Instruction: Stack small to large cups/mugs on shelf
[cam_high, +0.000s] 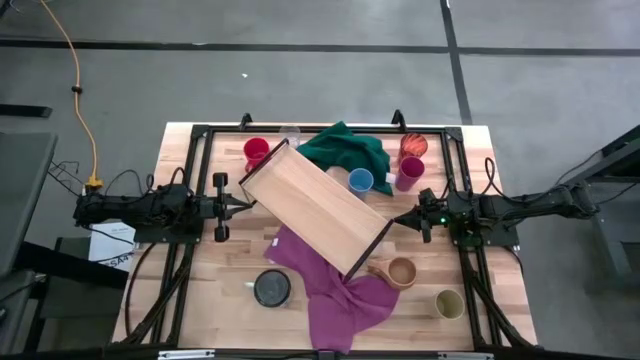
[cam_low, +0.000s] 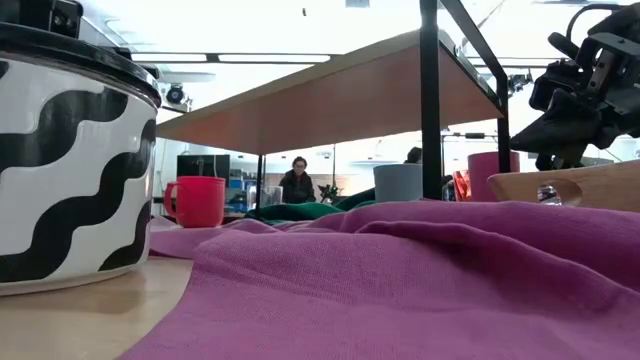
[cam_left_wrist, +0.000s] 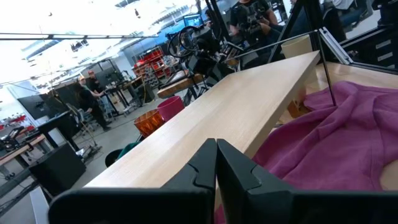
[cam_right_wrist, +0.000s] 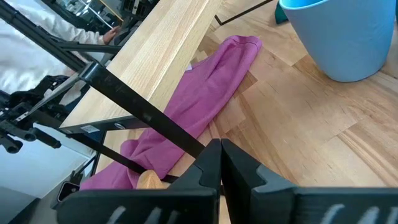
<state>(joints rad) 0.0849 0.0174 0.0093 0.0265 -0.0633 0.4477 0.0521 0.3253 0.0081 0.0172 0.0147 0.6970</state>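
Shelf lies diagonal mid-desk, between both hands, over purple cloth. L hand at its near-left end, R hand by its right end; both fully closed, holding nothing. Cups scattered around.

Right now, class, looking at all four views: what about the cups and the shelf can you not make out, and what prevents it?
- High view: the table beneath the shelf is hidden by its board; a cup there would not show.
- High view: the clear glass is too small to tell whether it holds anything.
- Low view: the black patterned cup is cut off by the edge.
- Low view: the purple cloth hides the tan mug's base.
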